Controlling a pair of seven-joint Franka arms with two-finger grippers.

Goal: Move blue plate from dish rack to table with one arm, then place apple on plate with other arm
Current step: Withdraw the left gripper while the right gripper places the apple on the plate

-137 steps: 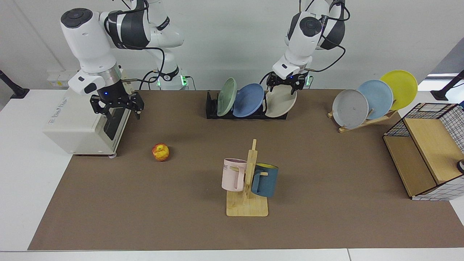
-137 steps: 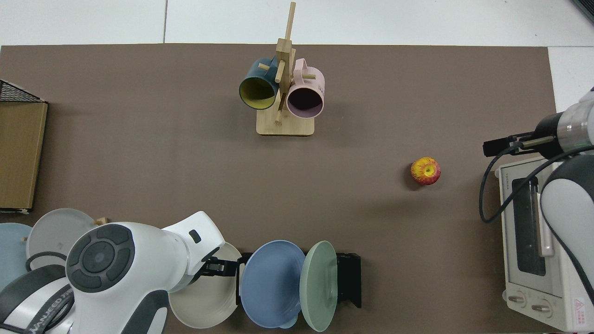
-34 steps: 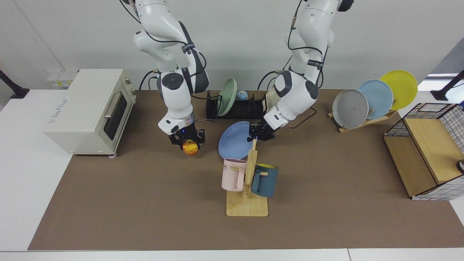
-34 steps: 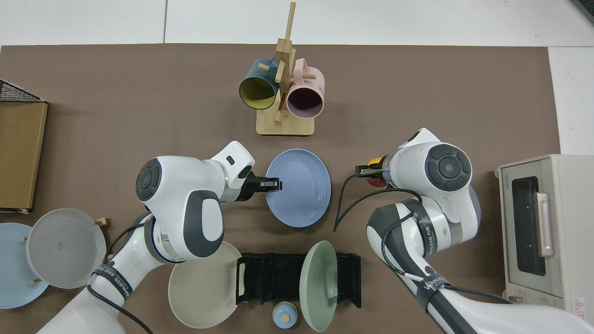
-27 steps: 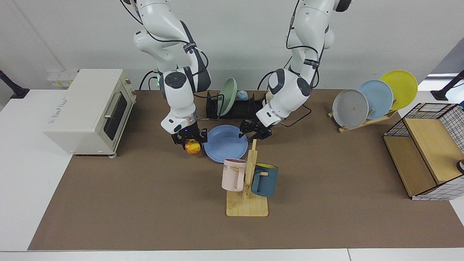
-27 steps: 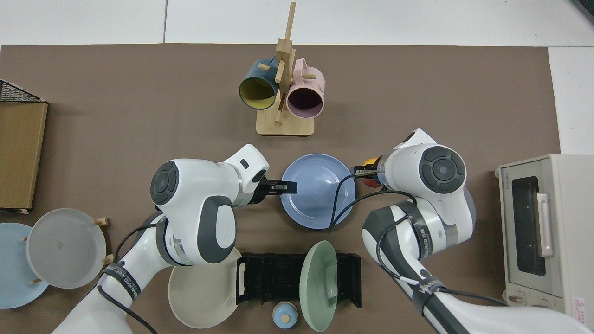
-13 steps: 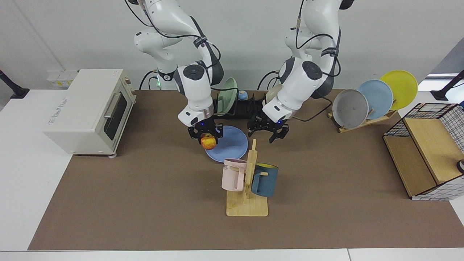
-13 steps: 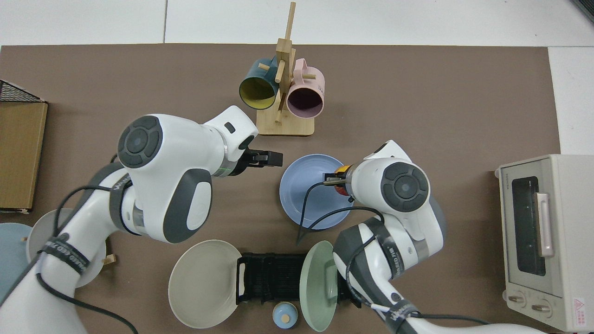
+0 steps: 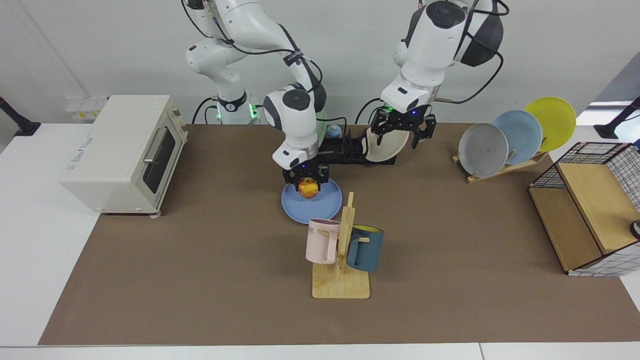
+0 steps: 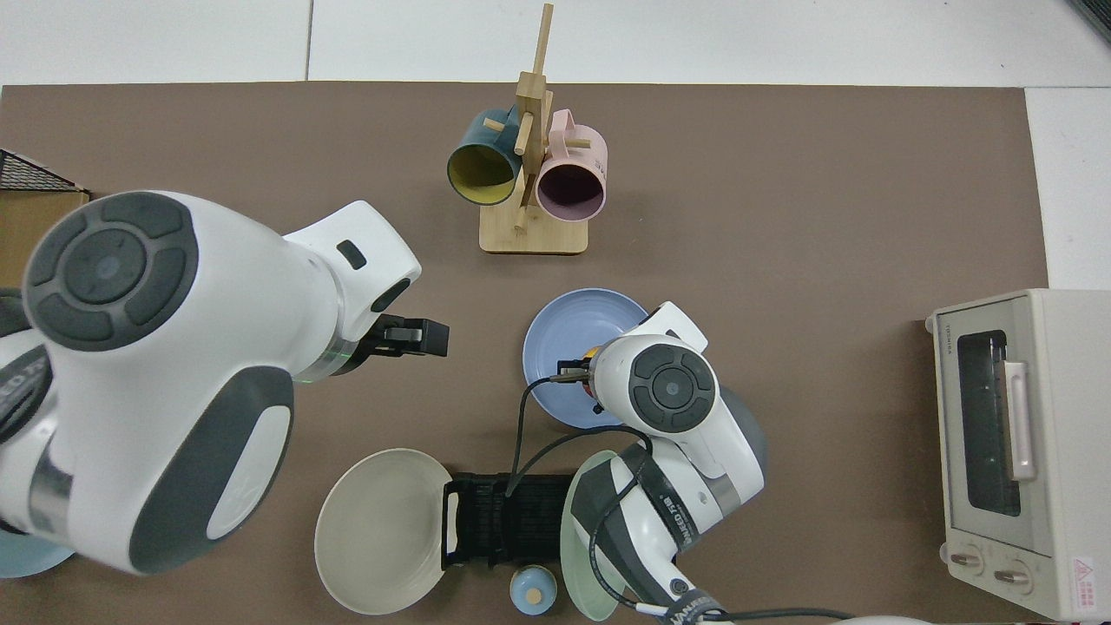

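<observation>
1. Round matte periwinkle-blue plate (image 9: pixel 311 202) lies flat on brown table (image 9: pixel 200 260).
2. Right gripper (image 9: pixel 306 181) pinches mottled red-yellow apple (image 9: pixel 308 188) over the plate.
3. Left gripper (image 9: pixel 402 131), fingers spread, empty, raised near the low black slotted dish rack (image 9: pixel 345 152).

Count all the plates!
6: periwinkle-blue round plate on the table; cream plate and green plate at the black rack; grey plate, pale-blue plate, yellow plate on the wooden stand.
</observation>
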